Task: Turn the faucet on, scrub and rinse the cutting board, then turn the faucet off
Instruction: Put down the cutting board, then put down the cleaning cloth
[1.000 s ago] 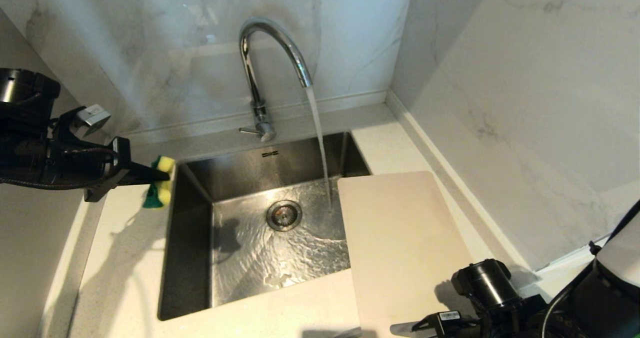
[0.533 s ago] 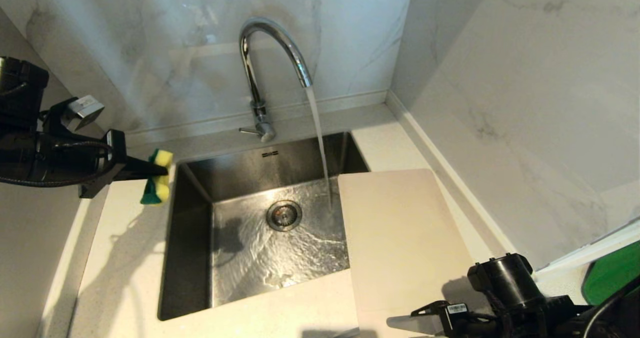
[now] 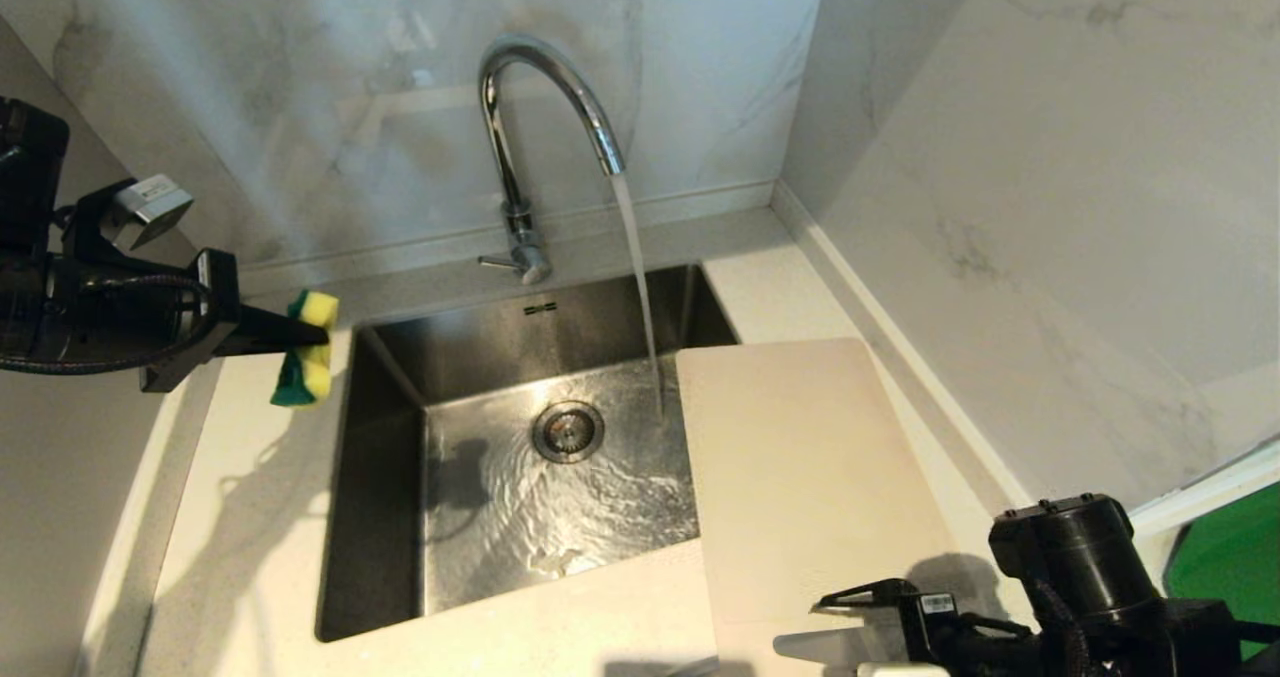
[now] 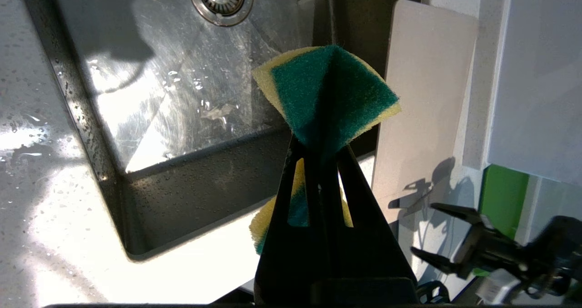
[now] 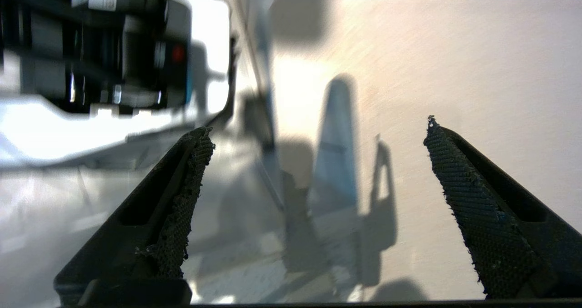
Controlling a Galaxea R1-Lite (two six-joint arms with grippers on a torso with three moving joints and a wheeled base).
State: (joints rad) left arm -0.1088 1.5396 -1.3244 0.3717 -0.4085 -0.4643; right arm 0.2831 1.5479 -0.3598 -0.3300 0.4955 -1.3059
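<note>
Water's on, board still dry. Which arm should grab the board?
Right, probably. The right gripper is open beside the cutting board's near end. The left gripper is shut on the sponge, across the sink.

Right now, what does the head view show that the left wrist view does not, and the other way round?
Only the head view shows the faucet with its running water stream. Only the left wrist view shows, close up, the left gripper pinching the sponge so that it folds, green side towards the camera. Both show the sink with its drain, the cutting board on the counter and partly over the sink, and the right gripper, open, near the board's end.
</note>
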